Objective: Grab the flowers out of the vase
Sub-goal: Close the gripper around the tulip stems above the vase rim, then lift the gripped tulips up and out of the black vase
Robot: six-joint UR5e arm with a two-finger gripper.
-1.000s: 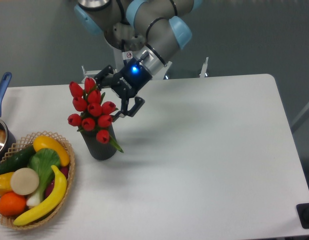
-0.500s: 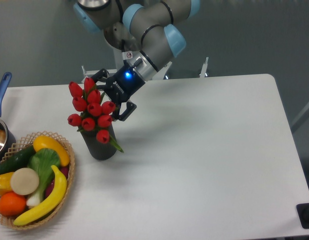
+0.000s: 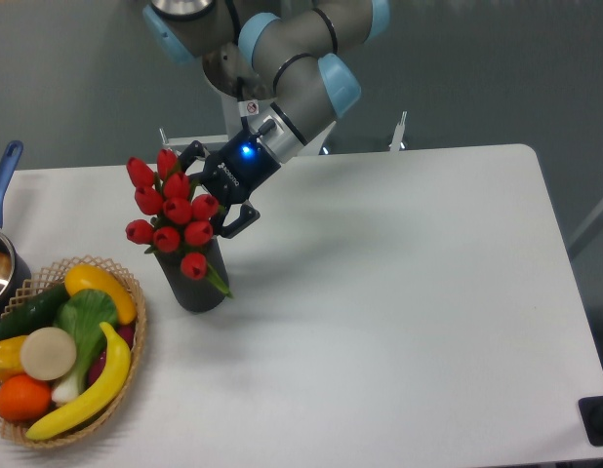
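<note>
Nearest to me: a wicker basket point(image 3: 126, 375) of fruit and vegetables sits at the counter's point(image 3: 399, 322) front left corner; I see a yellow banana point(image 3: 87, 395), an orange point(image 3: 23, 397) and green pieces among its load.
Left edge: a blue-handled pot point(image 3: 1, 244) is cut off by the frame, just behind the basket.
Vase: I read the vase point(image 3: 196, 285) as a dark cylinder standing upright on the left part of the counter, just beside the basket's right rim.
Flowers: the flowers point(image 3: 170, 210) have their stems in the vase mouth, red buds leaning up toward the far left, one green leaf hanging over the vase's right side.
End effector: I see the end effector point(image 3: 212, 190) pushed in against the right side of the bunch, one finger behind the upper buds and one finger point(image 3: 240, 220) below right; released, fingers spread and not closed on the stems.
Arm: it comes down from the far edge of the counter, a blue light lit on the wrist.
</note>
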